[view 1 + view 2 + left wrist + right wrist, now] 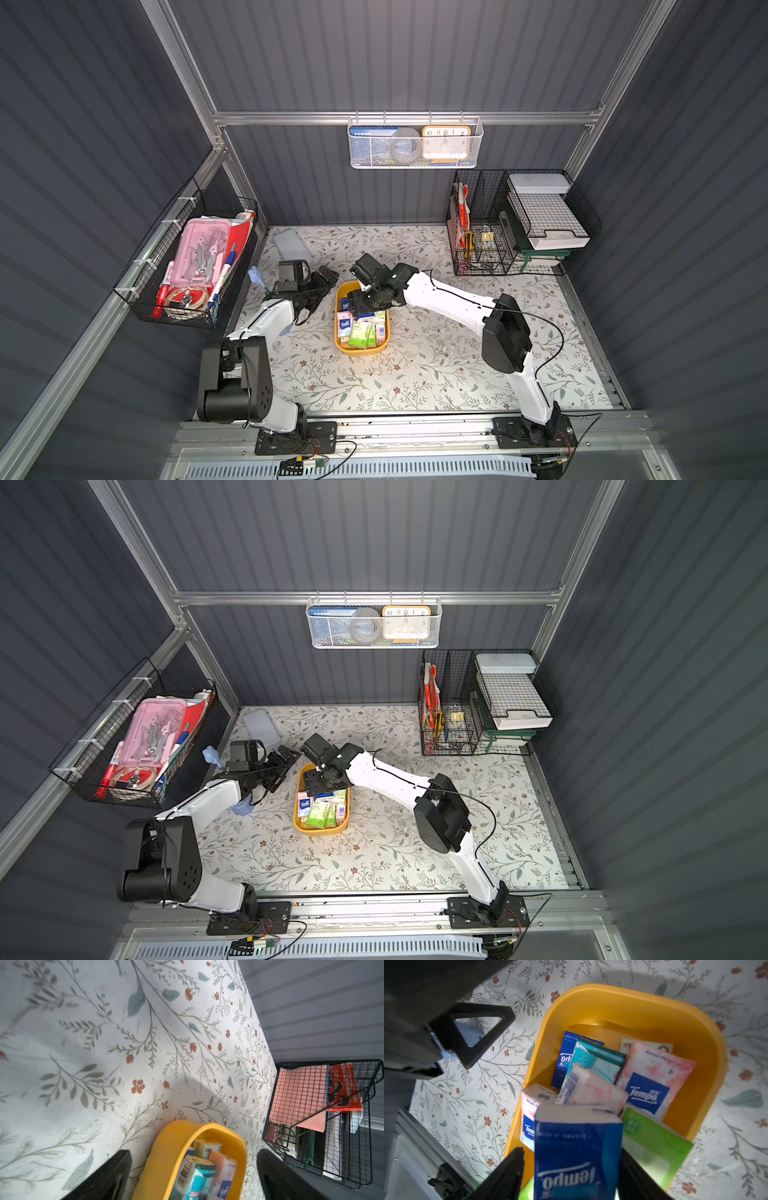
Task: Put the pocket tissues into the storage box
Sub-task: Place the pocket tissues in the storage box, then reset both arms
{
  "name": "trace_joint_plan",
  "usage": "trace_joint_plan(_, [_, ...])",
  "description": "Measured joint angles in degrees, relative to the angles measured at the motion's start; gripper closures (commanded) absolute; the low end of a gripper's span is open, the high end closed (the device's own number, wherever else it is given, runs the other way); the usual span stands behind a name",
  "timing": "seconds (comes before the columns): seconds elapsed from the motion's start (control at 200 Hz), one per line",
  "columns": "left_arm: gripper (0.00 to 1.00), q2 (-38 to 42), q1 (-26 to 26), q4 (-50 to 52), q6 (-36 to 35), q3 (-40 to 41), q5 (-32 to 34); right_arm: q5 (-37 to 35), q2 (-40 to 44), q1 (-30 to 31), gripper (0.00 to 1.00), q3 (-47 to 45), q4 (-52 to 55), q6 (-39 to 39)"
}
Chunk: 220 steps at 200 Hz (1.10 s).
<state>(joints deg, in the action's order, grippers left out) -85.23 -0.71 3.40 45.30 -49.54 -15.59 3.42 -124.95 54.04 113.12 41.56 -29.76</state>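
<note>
Right gripper hovered over the storage box, jaws spread, a dark blue packet between them; contact on one side was unclear. Other pocket tissues lay inside, partly hidden.

The pocket tissues fill the storage box almost to its rim. The right gripper blocks its far end; the left gripper is to its left. Near the arm bases the table lies open.
</note>
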Motion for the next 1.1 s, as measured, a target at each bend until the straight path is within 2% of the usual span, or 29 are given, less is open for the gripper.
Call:
trace_joint_plan(0.35, [0.01,1.5,0.3,4.5,-4.0,-1.9,2.7,-3.5,0.0,-0.1,0.01,0.0,-0.3,1.3])
trace_joint_plan(0.54, [0.01,1.6,0.4,8.1,-7.3,-5.6,4.8,-5.7,0.7,-1.6,0.01,0.2,0.0,2.7])
trace_joint_plan(0.72, [0.01,1.8,0.4,10.5,-14.6,-10.6,8.4,-11.0,4.5,-4.4,0.01,-1.2,-0.5,5.7])
trace_joint_plan(0.881, [0.01,1.7,0.4,9.2,-22.9,-13.0,15.1,-15.4,18.4,-10.6,0.01,-15.0,-6.5,11.4])
trace_joint_plan(0.976, [0.01,1.0,0.4,5.4,-27.5,-11.3,18.7,-16.5,28.3,-18.4,0.01,-27.4,-14.9,16.8])
trace_joint_plan(1.101, [0.01,-0.7,0.4,-2.9,-32.8,-4.3,21.2,-18.0,38.5,-29.5,0.01,-44.4,-26.6,23.4])
